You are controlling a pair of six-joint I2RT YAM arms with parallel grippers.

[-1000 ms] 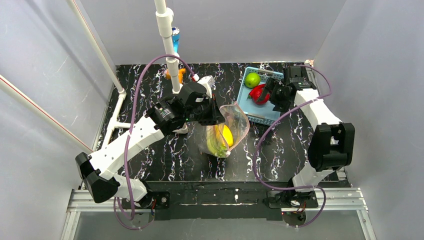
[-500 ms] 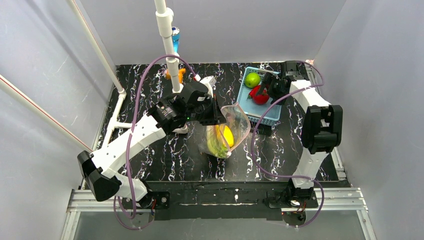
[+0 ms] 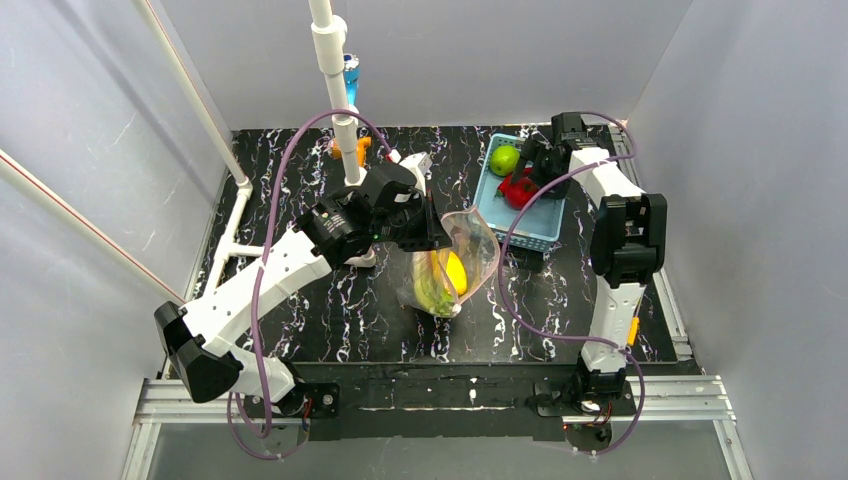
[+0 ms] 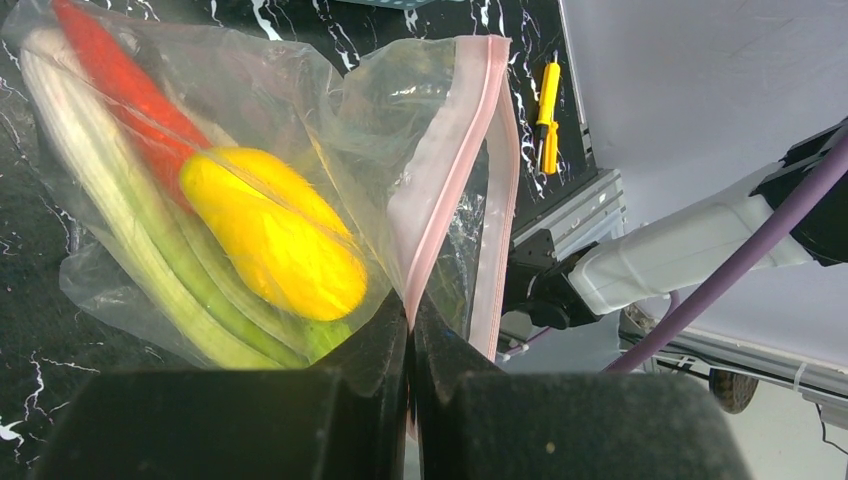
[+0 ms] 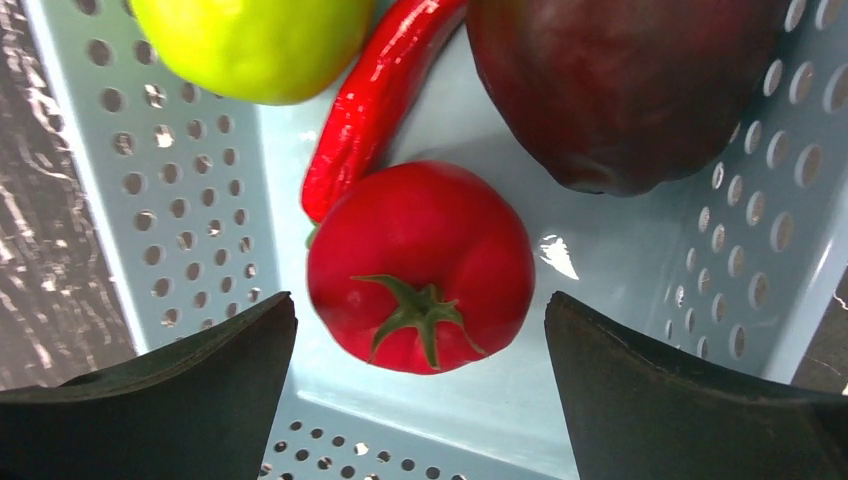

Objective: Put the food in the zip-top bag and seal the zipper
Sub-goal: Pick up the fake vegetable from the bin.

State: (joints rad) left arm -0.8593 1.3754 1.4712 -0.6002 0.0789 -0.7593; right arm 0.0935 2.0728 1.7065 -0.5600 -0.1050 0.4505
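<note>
over the last second your right arm has folded its elbow up and carried its wrist toward the far edge of the surface (image 3: 340, 310) and a little left, over the blue basket (image 5: 170, 180). the right fingers (image 5: 150, 400) now stand open, one on each side of the red tomato (image 5: 420, 265), and in the wrist view neither seems to touch it. the tomato lies on the basket floor against the red chilli (image 5: 375, 100), with the green fruit (image 5: 250, 40) and the maroon fruit (image 5: 620, 80) just beyond.

your left fingers (image 4: 300, 420) have not moved. they stay closed on the zip-top bag (image 4: 400, 90) at its pink zipper (image 4: 455, 170), holding the mouth open near the middle of the surface, with the leek (image 4: 110, 230) and yellow fruit (image 4: 270, 230) already inside.

judged from this, the tomato is your next pick, and four pieces are still to bag before you seal.
</note>
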